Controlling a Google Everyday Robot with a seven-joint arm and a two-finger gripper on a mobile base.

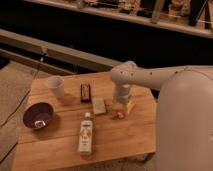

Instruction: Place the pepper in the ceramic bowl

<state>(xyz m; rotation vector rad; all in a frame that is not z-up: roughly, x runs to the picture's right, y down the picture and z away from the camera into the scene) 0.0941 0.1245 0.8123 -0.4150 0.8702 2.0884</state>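
The gripper [120, 109] is hanging over the table [60, 150] toward its right edge, pointing straight down with its jaws spread wide and holding nothing. This looks meant to let the fingers straddle the pepper [130, 107], which is lying flat on the wood just beside it. The ceramic bowl [39, 116] is sitting well apart near the left edge, mouth up for receiving, with a white bottle [86, 134] and a pale block [99, 105] lying between, so the carry is probably calling for some lift.
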